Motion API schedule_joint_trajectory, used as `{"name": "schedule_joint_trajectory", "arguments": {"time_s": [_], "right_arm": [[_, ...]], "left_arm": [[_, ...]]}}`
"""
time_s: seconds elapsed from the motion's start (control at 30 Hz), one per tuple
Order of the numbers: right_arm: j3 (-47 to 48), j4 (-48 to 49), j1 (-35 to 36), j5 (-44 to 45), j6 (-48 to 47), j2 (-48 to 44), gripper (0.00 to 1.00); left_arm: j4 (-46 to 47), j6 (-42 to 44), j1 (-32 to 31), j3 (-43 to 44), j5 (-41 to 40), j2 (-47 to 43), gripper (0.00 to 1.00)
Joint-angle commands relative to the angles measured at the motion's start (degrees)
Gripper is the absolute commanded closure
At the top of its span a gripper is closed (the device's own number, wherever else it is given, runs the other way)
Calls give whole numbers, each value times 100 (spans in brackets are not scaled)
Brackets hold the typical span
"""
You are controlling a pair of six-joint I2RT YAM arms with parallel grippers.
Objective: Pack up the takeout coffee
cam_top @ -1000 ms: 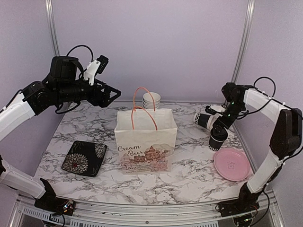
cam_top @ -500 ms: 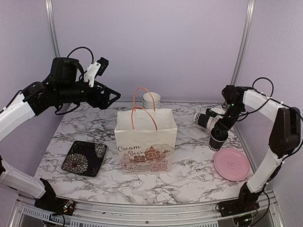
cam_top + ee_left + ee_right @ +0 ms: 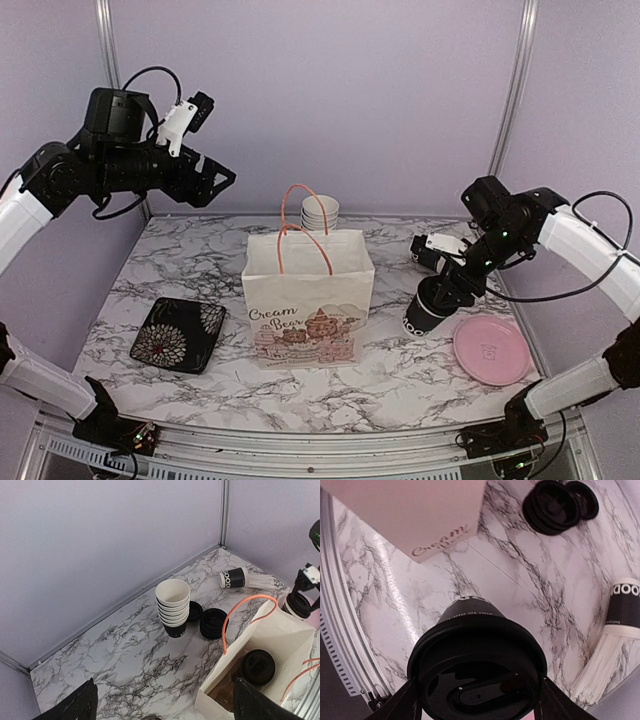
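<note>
My right gripper (image 3: 437, 297) is shut on a lidded black coffee cup (image 3: 422, 312) and holds it tilted just right of the paper bag (image 3: 308, 295). In the right wrist view the cup's black lid (image 3: 477, 672) fills the space between my fingers. Another lidded black cup (image 3: 258, 666) stands inside the bag (image 3: 280, 640), seen from the left wrist. My left gripper (image 3: 213, 181) is open and empty, high above the table's back left; its fingertips (image 3: 75, 705) frame the marble in the left wrist view.
A stack of white-lined cups (image 3: 173, 605) and a pile of black lids (image 3: 214, 623) stand behind the bag. A black cup with white straws (image 3: 235, 578) lies on its side at the back right. A pink plate (image 3: 490, 350) is front right, a black floral dish (image 3: 178, 333) front left.
My right gripper has carried the coffee cup left and forward from beside the pink plate toward the bag, tilting it. My left arm has risen and drawn back to the left.
</note>
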Motion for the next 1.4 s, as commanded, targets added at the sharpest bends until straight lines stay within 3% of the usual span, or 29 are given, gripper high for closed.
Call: {"name": "schedule_joint_trajectory", "arguments": {"time_s": [0.0,0.13,0.3,0.53,0.73,0.9,1.0,1.17,1.23,1.37], "right_arm": [[-69,-321,908,-884,-350,-339,40],[-125,-766,2150,-1182,-943,-444,41],[243,-744,3330,-1017,-874,-64,40],[948,248,4862,777,-315,1134,42],[2160,199,5043,776,-259,2503,43],[2518,157,5164,923,-216,3140,42],[2552,171,5202,1011,-202,3319,36],[2751,105,5203,743,-417,3165,15],[2754,136,5179,452,-667,2873,12],[2565,206,5101,-454,-1100,2106,8]], "left_arm": [[-785,161,24,622,-547,208,6],[-831,-13,28,499,-628,182,6],[-978,-141,28,484,-691,75,6],[-1285,-237,28,325,-864,-126,7],[-1631,-192,28,175,-747,-153,9],[-1632,-199,28,-100,-622,-347,10],[-1631,-137,29,-217,-389,-471,12],[-1671,-87,-9,-274,88,-601,17],[-1671,-55,-133,-359,441,-727,18],[-1919,-292,-1146,-188,791,-658,19]]}}
